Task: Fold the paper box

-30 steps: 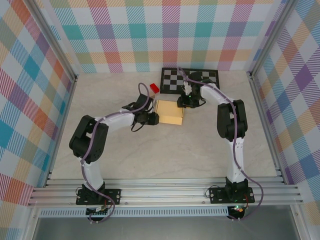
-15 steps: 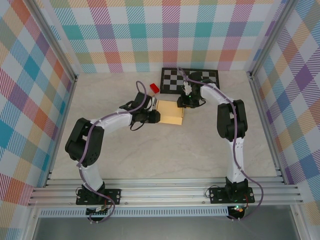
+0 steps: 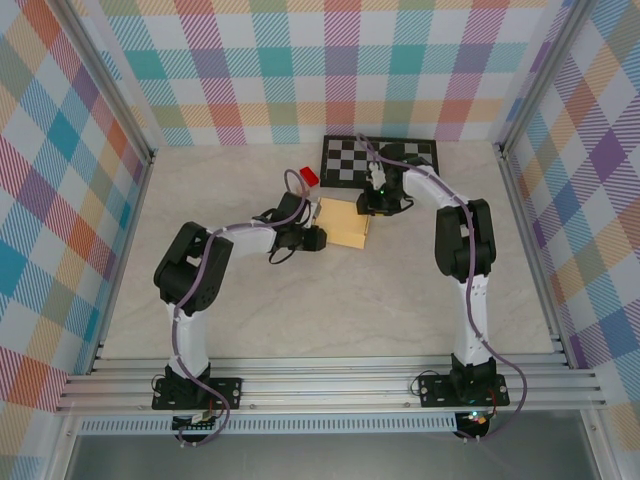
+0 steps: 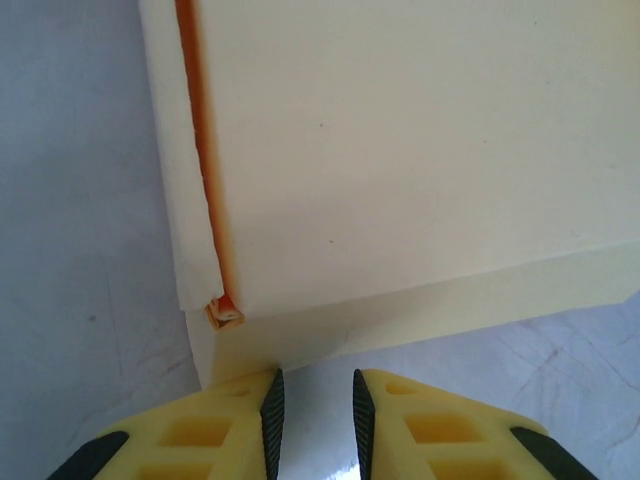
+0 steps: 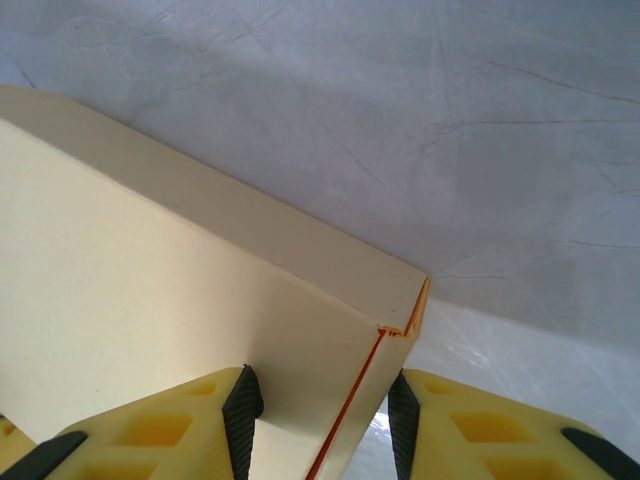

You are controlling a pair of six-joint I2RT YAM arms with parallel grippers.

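The paper box [image 3: 343,222] lies flat and closed on the table, pale yellow with an orange seam. My right gripper [image 3: 375,206] is at its far right corner. In the right wrist view that corner of the box [image 5: 150,300] sits between the pads, and the right gripper [image 5: 321,373] is shut on it. My left gripper [image 3: 318,238] is at the box's near left side. In the left wrist view the left gripper [image 4: 313,375] stands narrowly open with only bare table between its pads, and its left fingertip touches the box's [image 4: 400,150] lower edge.
A small red block [image 3: 309,177] rests just beyond the box's far left corner. A black-and-white checkerboard mat [image 3: 378,160] lies at the back, under the right arm's wrist. Plaid walls and metal rails [image 3: 320,385] bound the table.
The left arm has swung its elbow inward and its gripper has shifted slightly right, close against the box's near left edge. The right arm has stayed put, and the box has turned slightly clockwise.
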